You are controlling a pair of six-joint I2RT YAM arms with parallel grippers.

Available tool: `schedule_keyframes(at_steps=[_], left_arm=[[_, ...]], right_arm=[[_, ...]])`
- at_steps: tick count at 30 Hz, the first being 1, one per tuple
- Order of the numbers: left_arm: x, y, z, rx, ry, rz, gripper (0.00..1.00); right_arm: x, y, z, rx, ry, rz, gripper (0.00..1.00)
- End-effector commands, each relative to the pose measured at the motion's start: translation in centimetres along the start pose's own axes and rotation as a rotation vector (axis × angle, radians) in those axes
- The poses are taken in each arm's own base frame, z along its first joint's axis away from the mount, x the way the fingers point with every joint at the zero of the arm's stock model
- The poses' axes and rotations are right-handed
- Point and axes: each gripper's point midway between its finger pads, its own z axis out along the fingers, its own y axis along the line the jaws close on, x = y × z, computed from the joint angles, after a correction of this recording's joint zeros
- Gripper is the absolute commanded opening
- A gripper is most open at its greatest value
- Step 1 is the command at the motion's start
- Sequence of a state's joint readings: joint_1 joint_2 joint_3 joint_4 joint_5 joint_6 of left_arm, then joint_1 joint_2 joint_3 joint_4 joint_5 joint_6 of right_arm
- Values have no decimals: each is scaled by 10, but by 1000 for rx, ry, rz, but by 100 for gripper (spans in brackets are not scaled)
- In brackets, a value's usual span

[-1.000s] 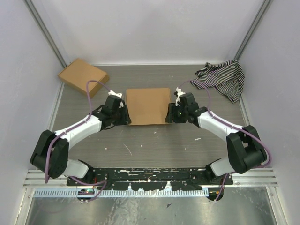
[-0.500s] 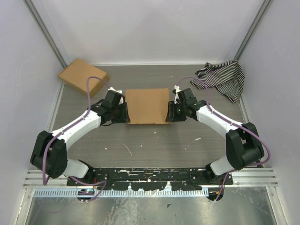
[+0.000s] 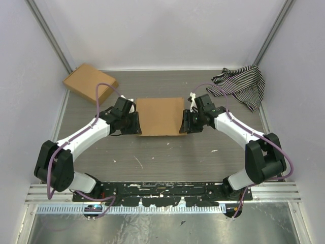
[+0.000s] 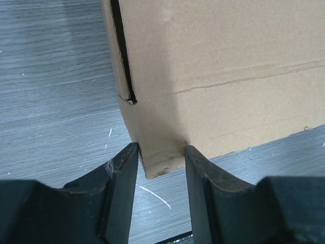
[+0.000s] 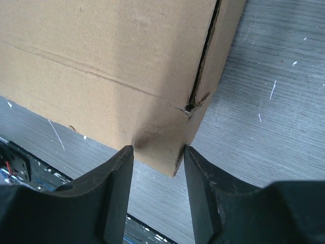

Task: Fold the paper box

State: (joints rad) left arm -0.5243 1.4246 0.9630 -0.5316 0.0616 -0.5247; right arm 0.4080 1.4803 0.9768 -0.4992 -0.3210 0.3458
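The paper box (image 3: 160, 116) is a closed, shallow, squarish brown box at the middle of the table. My left gripper (image 3: 136, 123) is shut on its near left corner. In the left wrist view both fingers (image 4: 124, 162) press that corner of the box (image 4: 218, 66), with my gripper (image 4: 160, 152) astride it. My right gripper (image 3: 184, 122) is shut on the near right corner. In the right wrist view its fingers (image 5: 195, 162) pinch the corner of the box (image 5: 101, 56), with my gripper (image 5: 157, 152) around it. A slit shows along each side edge.
Another brown cardboard box (image 3: 90, 83), a compact slab, lies at the back left corner. A black-and-white striped cloth (image 3: 241, 84) lies at the back right. Grey walls close in the table on three sides.
Both wrists have edged slightly toward the back while staying on the box's near corners. The box has shifted only a little.
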Motion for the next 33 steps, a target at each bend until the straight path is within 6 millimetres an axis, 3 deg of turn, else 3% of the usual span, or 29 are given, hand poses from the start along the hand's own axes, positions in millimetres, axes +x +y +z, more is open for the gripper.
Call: schedule_keyframes(at_steps=[1, 33], left_arm=[[-8, -16, -7, 53, 0, 1, 48], [-5, -25, -15, 95, 49, -31, 48]], right_arm=[[-21, 24, -15, -85, -41, -19, 50], [-9, 21, -20, -191, 41, 68, 48]])
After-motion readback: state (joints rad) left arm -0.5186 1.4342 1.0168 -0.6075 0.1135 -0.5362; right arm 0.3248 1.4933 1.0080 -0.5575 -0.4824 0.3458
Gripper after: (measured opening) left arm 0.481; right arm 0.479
